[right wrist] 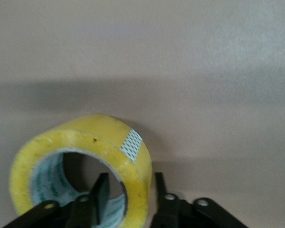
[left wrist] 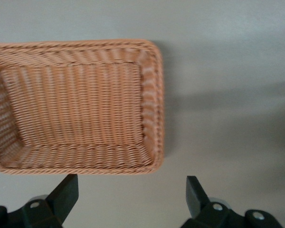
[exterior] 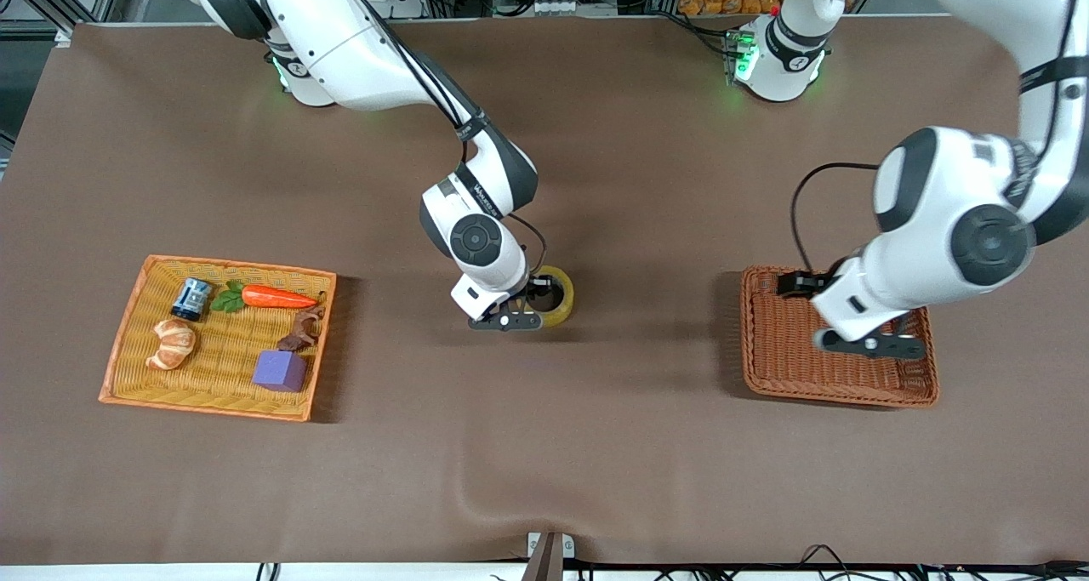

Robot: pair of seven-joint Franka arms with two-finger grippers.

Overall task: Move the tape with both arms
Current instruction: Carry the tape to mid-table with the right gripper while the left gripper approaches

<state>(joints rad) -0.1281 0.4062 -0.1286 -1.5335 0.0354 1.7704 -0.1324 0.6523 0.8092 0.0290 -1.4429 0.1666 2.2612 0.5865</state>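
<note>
Two hands in play, and both are busy. Down in the middle of the front view, the right hand (exterior: 508, 319) sits low at the tape (exterior: 561, 296), which lies flat on the desk (exterior: 595, 445), hole facing up. The fingers (right wrist: 102, 190) straddle the roll's wall, one inside the hole and one outside. A sliver of gap shows beside the inner one, so I call that grip released, the roll resting on its own weight. Laying it flat like this looks deliberate: the rim and the hole are both on offer to another hand.

The left hand (exterior: 868, 343) is heading for the tape, fingers spread wide, passing over the brown wicker basket (exterior: 838, 390) at the left arm's end of the desk, which looks like the drop point.

Room to move? Plenty. Bare desk lies all around the tape, and between it and the basket. The orange tray (exterior: 128, 343) of toys sits well apart at the right arm's end. A roll lying flat shouldn't wander, either.
</note>
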